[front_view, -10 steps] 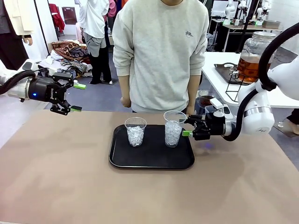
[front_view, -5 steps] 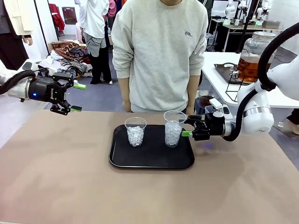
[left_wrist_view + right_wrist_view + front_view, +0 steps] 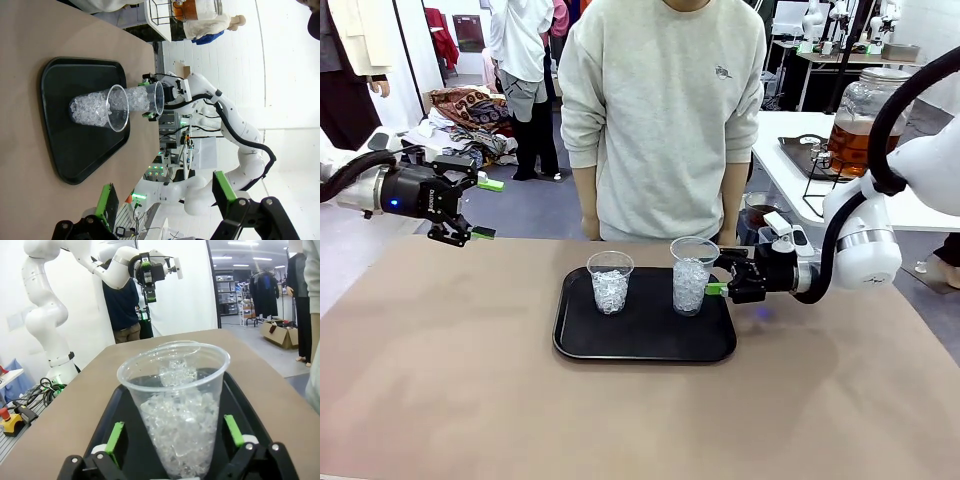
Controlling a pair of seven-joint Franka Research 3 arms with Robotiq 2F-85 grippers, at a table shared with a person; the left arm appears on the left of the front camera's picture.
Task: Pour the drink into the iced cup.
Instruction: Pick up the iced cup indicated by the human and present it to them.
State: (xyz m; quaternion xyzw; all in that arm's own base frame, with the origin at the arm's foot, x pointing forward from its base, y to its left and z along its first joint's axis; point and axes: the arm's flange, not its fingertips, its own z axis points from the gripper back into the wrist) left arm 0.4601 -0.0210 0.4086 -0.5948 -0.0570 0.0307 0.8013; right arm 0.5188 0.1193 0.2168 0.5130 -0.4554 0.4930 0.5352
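A black tray (image 3: 645, 352) is set at the middle of the worktop (image 3: 440, 380), and two clear cups filled with ice are stood upright on it. The right cup (image 3: 691, 277) is placed at 3 o'clock of the left cup (image 3: 610, 283), and the two are not touching.

The right tool (image 3: 722, 272) is held level over the tray's right edge, just at 3 o'clock of the right cup, with its fingers pointed toward 9 o'clock. In the right wrist view this cup is seen standing between the two green pads (image 3: 115, 437). A gap is visible on either side, so the tool is spread wide and nothing is gripped. The second cup is partly seen behind the first, at 12 o'clock.

The left tool (image 3: 486, 208) is held above the worktop's far left corner, at 10 o'clock of the tray and well apart from both cups. Its fingers (image 3: 108, 199) are spread with nothing between them. Beyond them, in the left wrist view, the tray and both cups are seen turned sideways.

A person (image 3: 665, 110) is stood at the far edge, at 12 o'clock of the tray, with arms hung down. A glass jar (image 3: 865, 120) of amber liquid is seen on a side table at 2 o'clock.
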